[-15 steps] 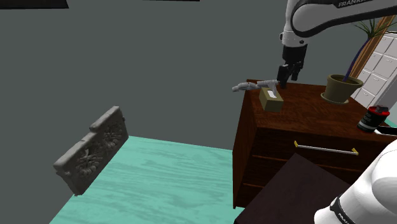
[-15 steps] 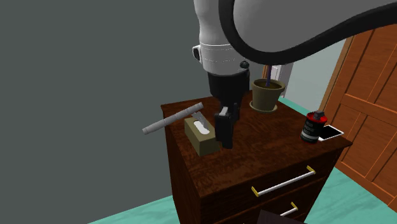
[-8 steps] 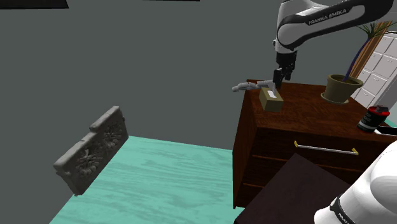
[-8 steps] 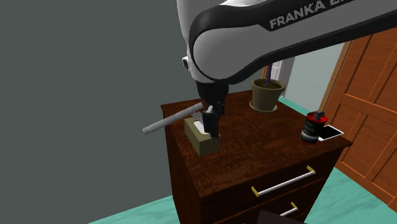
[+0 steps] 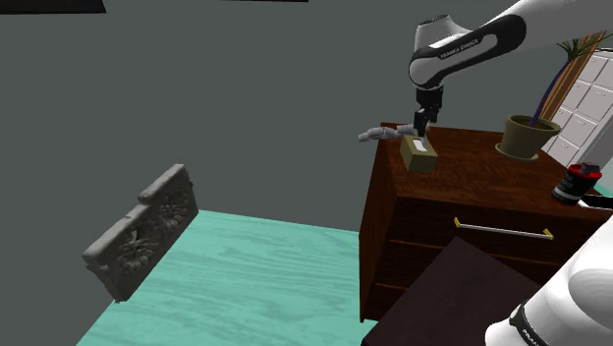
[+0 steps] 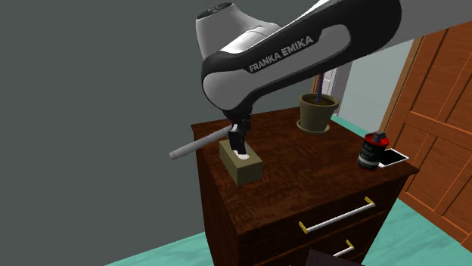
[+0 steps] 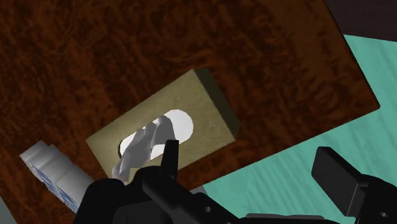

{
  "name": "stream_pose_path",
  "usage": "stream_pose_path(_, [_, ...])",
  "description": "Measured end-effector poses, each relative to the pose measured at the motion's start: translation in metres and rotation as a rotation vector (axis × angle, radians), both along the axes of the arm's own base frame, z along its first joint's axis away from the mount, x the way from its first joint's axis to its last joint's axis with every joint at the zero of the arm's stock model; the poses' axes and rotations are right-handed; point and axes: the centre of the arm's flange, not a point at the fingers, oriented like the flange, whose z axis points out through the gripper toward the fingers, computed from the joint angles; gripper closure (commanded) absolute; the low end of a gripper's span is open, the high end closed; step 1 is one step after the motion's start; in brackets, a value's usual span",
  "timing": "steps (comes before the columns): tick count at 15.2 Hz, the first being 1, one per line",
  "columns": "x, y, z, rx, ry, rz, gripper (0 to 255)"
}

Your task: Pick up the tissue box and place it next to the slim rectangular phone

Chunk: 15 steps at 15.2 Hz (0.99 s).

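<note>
The tissue box (image 5: 420,155) is olive, with white tissue poking from an oval slot. It lies on the dark wooden dresser (image 5: 472,162) near the corner at the shoulder view's left. My black gripper (image 5: 422,126) hangs just above the box's (image 6: 242,163) far end, pointing down at it. In the wrist view the fingers (image 7: 169,154) stand wide apart and open, one over the box's (image 7: 197,105) tissue slot, the other out past the dresser edge. The slim black phone (image 6: 394,157) lies at the dresser's opposite corner.
A grey rod (image 6: 201,143) lies behind the box and overhangs the dresser's edge. A black can with a red top (image 6: 371,150) stands beside the phone. A potted plant (image 6: 316,112) stands at the back. A grey carved block (image 5: 140,231) and teal floor (image 5: 255,285) lie below.
The arm has swung and turned at the wrist. The gripper went from beside the box to over its far end, toward the shoulder view's left and a little lower. The box has not moved.
</note>
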Motion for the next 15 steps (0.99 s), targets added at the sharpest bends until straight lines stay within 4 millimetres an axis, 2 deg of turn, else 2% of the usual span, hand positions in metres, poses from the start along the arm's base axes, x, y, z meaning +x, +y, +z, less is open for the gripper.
stream_pose_path(2, [0.019,-0.019,-0.010,-0.016,0.003,0.016,0])
stream_pose_path(11, [0.083,-0.090,-0.048,-0.085,0.020,0.085,0])
stream_pose_path(15, [0.090,-0.102,-0.065,-0.090,0.022,0.091,0])
